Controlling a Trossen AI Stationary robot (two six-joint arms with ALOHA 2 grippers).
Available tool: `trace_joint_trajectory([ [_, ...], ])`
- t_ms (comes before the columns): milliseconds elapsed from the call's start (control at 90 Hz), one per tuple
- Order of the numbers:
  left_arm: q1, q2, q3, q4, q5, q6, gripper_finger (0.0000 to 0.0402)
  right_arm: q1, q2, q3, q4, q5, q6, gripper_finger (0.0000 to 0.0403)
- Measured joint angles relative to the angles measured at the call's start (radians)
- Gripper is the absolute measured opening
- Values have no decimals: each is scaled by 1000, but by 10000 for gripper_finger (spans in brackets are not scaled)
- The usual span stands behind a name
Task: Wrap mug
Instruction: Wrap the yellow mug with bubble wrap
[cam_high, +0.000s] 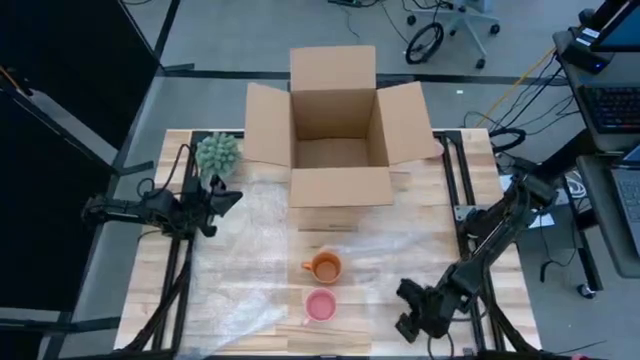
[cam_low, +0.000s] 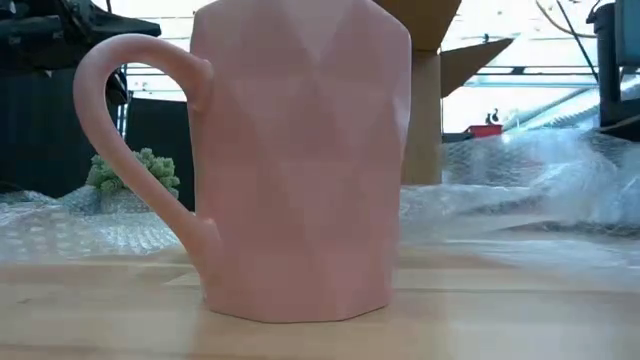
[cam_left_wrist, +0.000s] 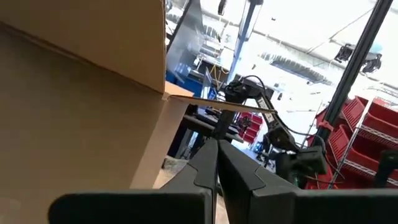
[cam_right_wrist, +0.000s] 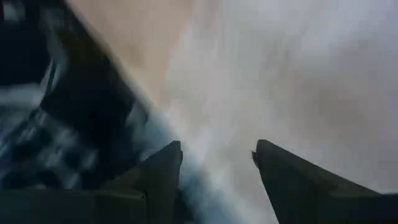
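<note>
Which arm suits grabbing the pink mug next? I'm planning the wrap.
Probably right: its open tool sits just beside the pink mug. The left tool, shut, is farther off by the box.

A matt, faceted pink mug (cam_low: 300, 160) that looks ceramic stands on the pale planked wood table (cam_high: 510, 310) beside a glossier orange mug (cam_high: 324, 266), clear crinkled bubble wrap (cam_high: 250, 270) spread around them, with a plain brown matt cardboard box (cam_high: 338, 130) behind

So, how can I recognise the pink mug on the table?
Find the open cardboard box at the table's far edge. Two mugs stand in front of it between sheets of bubble wrap. The pink mug is the one farther from the box, in front of the orange mug.
</note>
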Motion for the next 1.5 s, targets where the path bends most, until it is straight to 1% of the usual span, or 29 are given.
trace_joint_trajectory([
  [67,0,0,0,9,0,0,0,-44,-20,6,-39,180,-92,196],
  [133,0,0,0,8,0,0,0,-105,-24,8,-107,313,-166,196],
  [189,0,0,0,11,0,1,0,-164,-19,4,-169,374,-220,196],
  [256,0,0,0,11,0,1,0,-249,-21,5,-235,405,-272,196],
  [333,0,0,0,11,-1,1,0,-355,-21,4,-332,394,-316,196],
  [456,0,0,0,10,-1,1,0,-529,-21,-11,-438,283,-439,196],
  [533,0,0,0,10,-1,1,0,-631,-21,-45,-463,214,-534,196],
  [600,0,0,0,8,-1,1,0,-710,-21,-78,-460,196,-578,196],
  [678,0,0,0,8,-1,1,0,-796,-21,-121,-478,197,-582,196],
  [744,0,0,0,8,-1,0,0,-860,-21,-157,-488,200,-555,196],
  [878,0,0,0,8,-2,1,0,-951,-21,-222,-484,210,-504,196],
  [1022,0,0,0,8,-2,3,0,-1001,-21,-236,-495,254,-486,196],
  [1089,0,0,0,8,-2,4,0,-1001,-35,-211,-526,255,-513,196],
  [1167,0,0,0,8,-2,6,0,-987,-72,-152,-579,254,-560,196],
  [1256,0,0,0,8,-3,7,0,-950,-128,-76,-650,259,-607,196],
  [1344,0,0,0,8,-3,7,0,-896,-200,-16,-646,255,-664,196],
  [1433,0,0,0,7,-3,7,0,-828,-273,16,-578,198,-707,196],
  [1500,0,0,0,7,-3,7,0,-763,-321,23,-462,135,-735,196],
])
